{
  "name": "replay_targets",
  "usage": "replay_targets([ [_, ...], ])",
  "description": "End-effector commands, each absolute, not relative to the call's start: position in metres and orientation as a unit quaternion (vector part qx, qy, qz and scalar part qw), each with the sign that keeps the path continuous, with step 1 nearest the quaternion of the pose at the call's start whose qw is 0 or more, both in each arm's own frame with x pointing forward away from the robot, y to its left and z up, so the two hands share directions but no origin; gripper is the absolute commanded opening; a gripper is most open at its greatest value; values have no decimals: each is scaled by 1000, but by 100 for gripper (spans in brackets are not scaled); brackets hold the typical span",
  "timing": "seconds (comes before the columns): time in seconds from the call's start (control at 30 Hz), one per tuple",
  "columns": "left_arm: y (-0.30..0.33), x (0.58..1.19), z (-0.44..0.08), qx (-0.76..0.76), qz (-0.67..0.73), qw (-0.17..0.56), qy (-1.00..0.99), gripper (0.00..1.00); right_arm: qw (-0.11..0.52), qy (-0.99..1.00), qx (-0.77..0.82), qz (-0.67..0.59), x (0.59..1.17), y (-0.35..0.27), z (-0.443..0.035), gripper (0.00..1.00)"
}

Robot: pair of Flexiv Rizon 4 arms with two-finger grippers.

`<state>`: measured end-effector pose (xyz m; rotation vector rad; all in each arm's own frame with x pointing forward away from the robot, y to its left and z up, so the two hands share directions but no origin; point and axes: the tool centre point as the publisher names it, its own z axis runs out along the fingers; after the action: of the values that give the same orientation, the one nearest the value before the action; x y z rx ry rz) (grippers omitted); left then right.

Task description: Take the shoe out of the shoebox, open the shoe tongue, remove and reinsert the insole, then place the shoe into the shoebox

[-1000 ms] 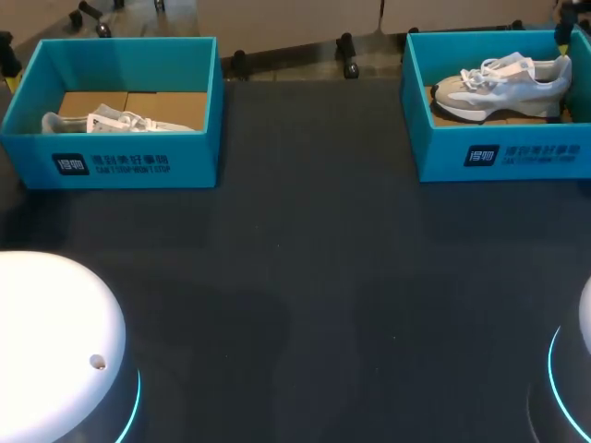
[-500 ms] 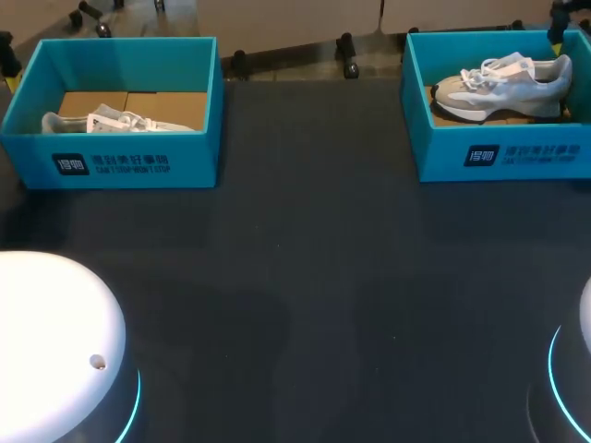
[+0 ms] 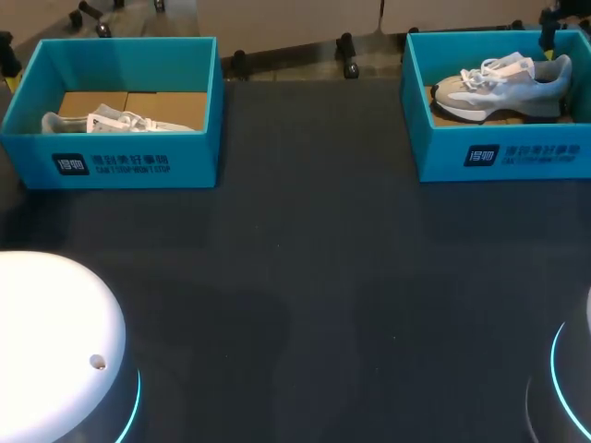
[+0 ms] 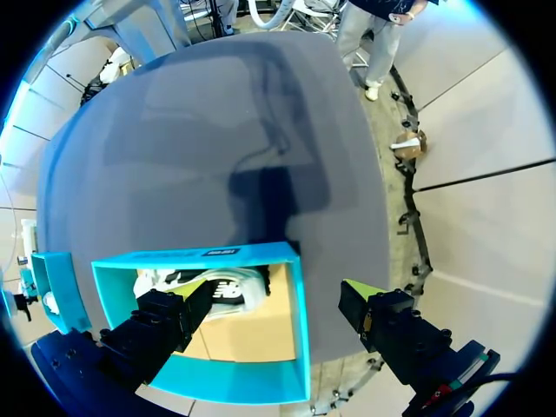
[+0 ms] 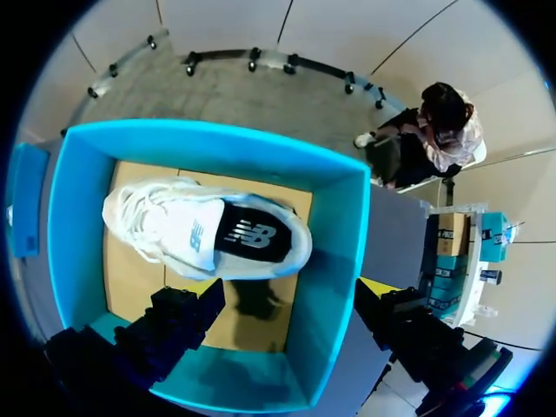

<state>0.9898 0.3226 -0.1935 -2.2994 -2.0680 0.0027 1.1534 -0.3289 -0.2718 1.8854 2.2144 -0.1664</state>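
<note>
Two grippers stand with jaws apart, and neither is holding anything.

1. Right gripper point(image 5: 282, 304): its fingers are spread wide above the right shoebox point(image 3: 499, 152). In the right wrist view one finger hangs inside the box over the cardboard floor, just beside the shoe point(image 5: 208, 234). The other finger hangs outside the box, so the side wall passes between them. No finger touches the shoe. This wide spread reads as an approach posture. The gripper probably needs to shift further over the shoe before closing, or a finger may catch the wall.

2. Left gripper point(image 4: 274, 300): its fingers are also spread, above the left shoebox point(image 4: 300, 321). One finger is over the interior near the second shoe point(image 4: 217, 291), and the other is beyond the box wall. There is no contact.

3. Task object: the grey-and-white shoe lies inside the right shoebox at the far right of the table point(image 3: 305, 277). Its laced end points left, and its top faces the wrist camera. The tongue is not yet opened, and the insole is visible inside. Extraction is judged not yet started.

4. Surface: the table is dark and matte. The left shoebox sits at the far left and the right shoebox at the far right, well apart. Both are open-topped, teal, and lined with brown cardboard. The wide middle and near area between them is the likely working zone for handling the tongue and insole.
</note>
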Motion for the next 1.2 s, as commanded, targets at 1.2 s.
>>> replay_targets([
  [1.2,323,988,-193,-744,-1,24,-668,100,99,742,661,-54,1176,-342,-322,76],
])
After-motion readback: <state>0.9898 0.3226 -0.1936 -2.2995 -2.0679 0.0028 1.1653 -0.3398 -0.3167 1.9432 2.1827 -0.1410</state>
